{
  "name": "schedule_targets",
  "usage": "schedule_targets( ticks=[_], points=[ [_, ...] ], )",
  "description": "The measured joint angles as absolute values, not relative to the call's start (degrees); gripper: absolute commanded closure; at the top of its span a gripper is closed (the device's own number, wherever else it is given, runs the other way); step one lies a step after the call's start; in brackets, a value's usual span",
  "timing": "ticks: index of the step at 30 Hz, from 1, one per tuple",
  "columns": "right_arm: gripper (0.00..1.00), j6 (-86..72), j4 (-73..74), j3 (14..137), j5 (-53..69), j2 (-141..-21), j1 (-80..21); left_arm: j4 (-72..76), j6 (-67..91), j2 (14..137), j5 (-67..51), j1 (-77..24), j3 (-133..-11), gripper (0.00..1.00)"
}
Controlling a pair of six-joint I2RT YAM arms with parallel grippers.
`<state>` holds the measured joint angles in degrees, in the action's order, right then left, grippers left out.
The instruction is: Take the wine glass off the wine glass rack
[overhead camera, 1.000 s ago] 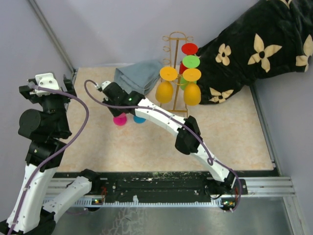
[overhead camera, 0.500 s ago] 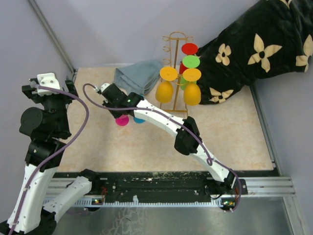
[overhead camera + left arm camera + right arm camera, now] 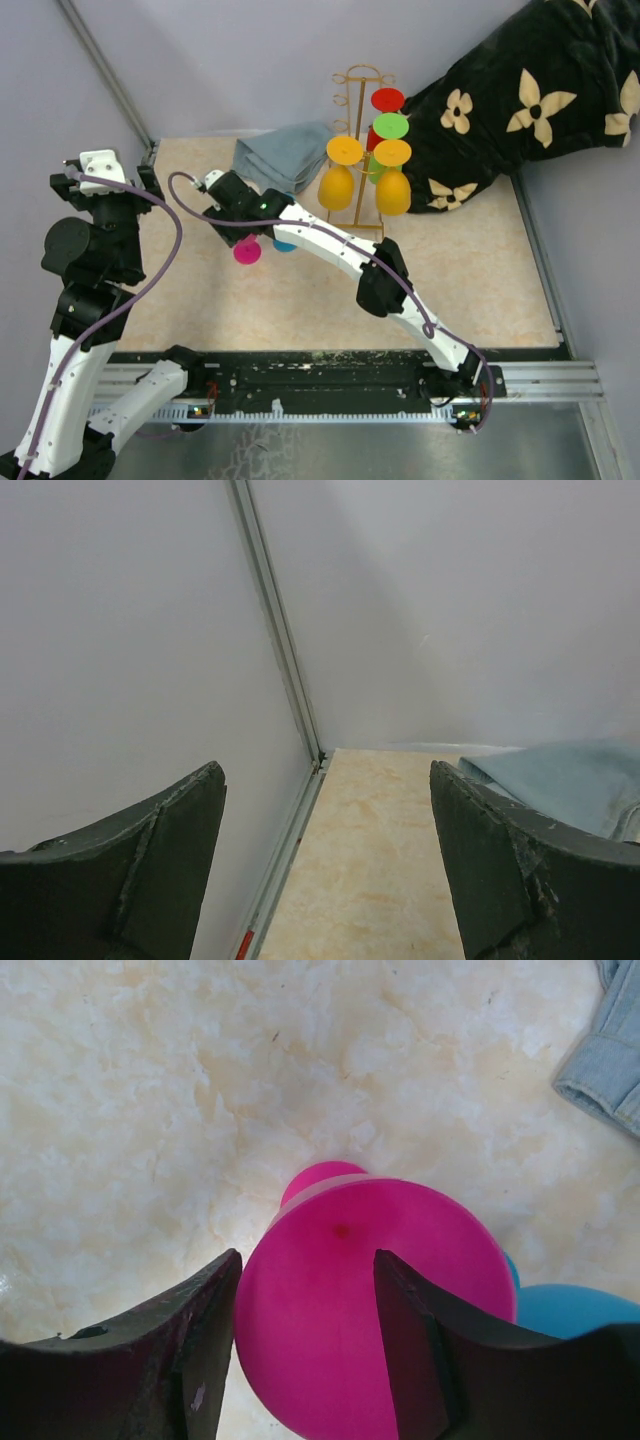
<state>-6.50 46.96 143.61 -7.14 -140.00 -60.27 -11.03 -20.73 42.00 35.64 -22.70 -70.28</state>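
**Item:** pink wine glass [image 3: 370,1290], off the wine glass rack [image 3: 360,71]. It stands on the table [image 3: 300,300], just beside a blue glass [image 3: 285,245].

**Holder:** right claw [image 3: 305,1260], fingers flanking the round rim and opening to let it go. The bowl points up.

**Left claw** [image 3: 325,770]: spread, empty, facing the wall corner.

**Handling, as judged:** finish opening, keep the glass level and off the blue glass, and back away.

**Markings:** no brand, label or writing legible.
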Motion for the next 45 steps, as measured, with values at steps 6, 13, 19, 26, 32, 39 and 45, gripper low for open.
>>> schedule_targets(
  ticks=[6,13,19,26,32,39,45],
  points=[
    [0.38,-5.5,44.9,143.1,-8.4,-139.0,-61.0,-11.3,-20.4,42.5,35.5,-22.7,-70.5,0.13],
    [0.35,-4.4,43.2,142.9,-11.3,-133.1,-61.7,-11.0,-20.4,43.0,35.7,-22.7,-71.4,0.12],
    [0.33,-3.7,41.5,142.9,-16.4,-127.3,-61.7,-7.4,-21.8,43.1,37.5,-22.7,-71.9,0.09],
    [0.30,0.1,41.5,140.5,-30.2,-118.6,-60.1,-8.0,-16.2,44.8,32.5,-22.4,-76.1,0.08],
    [0.28,0.1,42.3,133.1,-38.3,-105.5,-49.3,-13.6,-2.1,52.7,17.3,-22.3,-82.1,0.09],
    [0.26,-0.4,43.1,120.6,-49.5,-85.8,-42.5,-16.9,17.1,68.9,-2.7,-22.3,-86.8,0.11],
    [0.26,-3.2,46.1,112.7,-57.4,-72.4,-42.5,-17.2,30.3,79.0,-16.9,-22.3,-90.1,0.13]
  ],
)
